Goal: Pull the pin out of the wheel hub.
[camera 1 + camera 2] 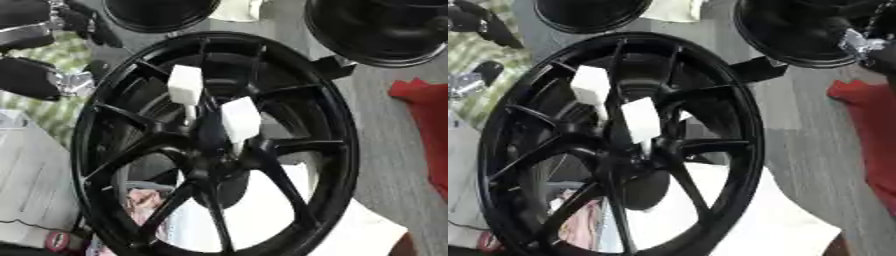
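Here a black wheel hub (214,145) lies flat, filling the middle of the scene, its spokes meeting at the centre. Two white pins stick out near that centre: the far-left pin (185,85) and the nearer pin (241,120) just right of it, close together. The left hand (39,77) shows at the far left edge, apart from the rim; whether its fingers are curled or straight I cannot tell. A red cloth (424,117) lies at the right.
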Action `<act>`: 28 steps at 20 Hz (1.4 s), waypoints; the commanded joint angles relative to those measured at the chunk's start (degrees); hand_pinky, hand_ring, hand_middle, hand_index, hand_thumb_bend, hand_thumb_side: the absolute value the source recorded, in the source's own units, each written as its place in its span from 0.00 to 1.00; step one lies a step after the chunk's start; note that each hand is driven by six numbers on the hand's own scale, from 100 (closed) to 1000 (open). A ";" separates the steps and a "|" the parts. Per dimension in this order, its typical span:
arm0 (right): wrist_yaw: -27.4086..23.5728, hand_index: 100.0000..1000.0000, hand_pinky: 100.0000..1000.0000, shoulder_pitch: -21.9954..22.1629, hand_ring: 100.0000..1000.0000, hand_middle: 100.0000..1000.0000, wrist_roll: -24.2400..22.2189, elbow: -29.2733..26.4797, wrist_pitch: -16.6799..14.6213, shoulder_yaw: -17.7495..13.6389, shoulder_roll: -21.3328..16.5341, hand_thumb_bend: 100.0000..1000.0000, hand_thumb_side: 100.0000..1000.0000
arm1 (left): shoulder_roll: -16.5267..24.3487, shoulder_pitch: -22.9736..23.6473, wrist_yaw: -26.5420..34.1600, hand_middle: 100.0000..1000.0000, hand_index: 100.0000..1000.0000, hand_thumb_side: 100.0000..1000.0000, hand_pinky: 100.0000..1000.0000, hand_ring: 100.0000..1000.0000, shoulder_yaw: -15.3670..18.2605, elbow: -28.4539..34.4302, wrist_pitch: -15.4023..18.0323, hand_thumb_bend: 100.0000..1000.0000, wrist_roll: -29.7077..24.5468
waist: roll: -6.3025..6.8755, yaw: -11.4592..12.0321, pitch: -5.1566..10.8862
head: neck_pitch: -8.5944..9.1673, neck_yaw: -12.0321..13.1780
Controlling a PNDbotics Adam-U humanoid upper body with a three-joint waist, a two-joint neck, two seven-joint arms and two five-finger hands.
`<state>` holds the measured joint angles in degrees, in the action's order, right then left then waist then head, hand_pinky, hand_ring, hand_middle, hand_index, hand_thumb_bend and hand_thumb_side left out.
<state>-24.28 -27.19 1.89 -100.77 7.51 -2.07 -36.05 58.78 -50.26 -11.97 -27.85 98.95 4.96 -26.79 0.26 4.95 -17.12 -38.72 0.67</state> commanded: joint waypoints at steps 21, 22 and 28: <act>-0.26 0.66 0.85 -0.49 0.66 0.59 0.01 -0.01 0.52 -0.25 -1.06 0.39 0.07 | -10.92 -13.33 3.54 0.84 0.96 0.58 0.91 0.90 -0.60 -8.28 -5.53 0.42 -25.18 | 0.47 0.10 1.59 | -1.10 -0.36; -0.29 0.66 0.85 -0.50 0.66 0.59 0.04 0.00 0.54 -0.25 -1.02 0.39 0.07 | -11.20 -13.45 3.57 0.84 0.96 0.58 0.91 0.90 -0.73 -8.27 -5.45 0.42 -25.18 | 0.46 0.09 1.58 | -1.16 -0.34; -0.50 0.66 0.85 -0.61 0.66 0.59 0.22 0.10 0.65 -0.24 -0.87 0.39 0.07 | -12.87 -14.35 3.26 0.84 0.96 0.60 0.90 0.90 -1.45 -8.10 -7.02 0.42 -25.18 | 0.43 -0.03 1.43 | -1.43 -0.14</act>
<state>-24.46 -27.15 2.03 -100.20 8.12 -2.04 -35.96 45.32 -63.33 -8.49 -29.55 90.46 -1.63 -51.98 0.67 4.99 -16.89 -39.76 0.41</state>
